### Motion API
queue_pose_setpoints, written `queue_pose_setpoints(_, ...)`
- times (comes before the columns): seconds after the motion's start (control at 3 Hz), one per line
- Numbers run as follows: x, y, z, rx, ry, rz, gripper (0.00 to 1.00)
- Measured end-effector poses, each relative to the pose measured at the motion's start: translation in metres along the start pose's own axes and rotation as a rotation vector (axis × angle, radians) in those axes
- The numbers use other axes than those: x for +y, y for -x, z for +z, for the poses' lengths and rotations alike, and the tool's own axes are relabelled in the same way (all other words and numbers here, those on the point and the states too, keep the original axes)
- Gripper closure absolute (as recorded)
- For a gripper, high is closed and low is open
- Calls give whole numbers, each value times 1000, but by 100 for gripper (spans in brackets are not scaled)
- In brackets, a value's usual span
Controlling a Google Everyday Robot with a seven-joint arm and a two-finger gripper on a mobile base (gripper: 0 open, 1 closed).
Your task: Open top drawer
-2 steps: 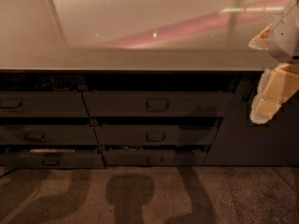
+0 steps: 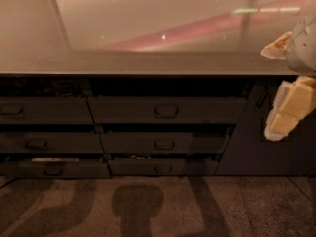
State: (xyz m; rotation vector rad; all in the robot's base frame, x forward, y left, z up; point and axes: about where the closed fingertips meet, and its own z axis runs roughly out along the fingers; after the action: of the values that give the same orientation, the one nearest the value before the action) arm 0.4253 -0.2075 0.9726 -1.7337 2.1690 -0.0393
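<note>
The counter (image 2: 148,63) ahead of me has a glossy top with a pink streak (image 2: 197,28) of reflected light. Under it at left sits a stack of three drawers (image 2: 44,142); the lowest shows a pale strip (image 2: 55,159) in its gap (what it is, I can't tell). A dark panel (image 2: 242,147) stands beside my pincer (image 2: 284,117) at the right edge. Shadows (image 2: 137,201) lie across the carpet (image 2: 256,206).

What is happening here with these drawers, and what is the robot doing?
A robot arm works at a counter with dark grey drawers below it. Its gripper hangs at the right side of the view, beside the top drawer and apart from the drawer's handle. The handle has not yet been touched.
</note>
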Motion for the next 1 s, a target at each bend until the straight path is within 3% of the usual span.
queue_pose_setpoints(0.67,76,-10,9,-236,19,-66,0)
queue_pose_setpoints(1.0,81,1,5,-282,19,-97,0)
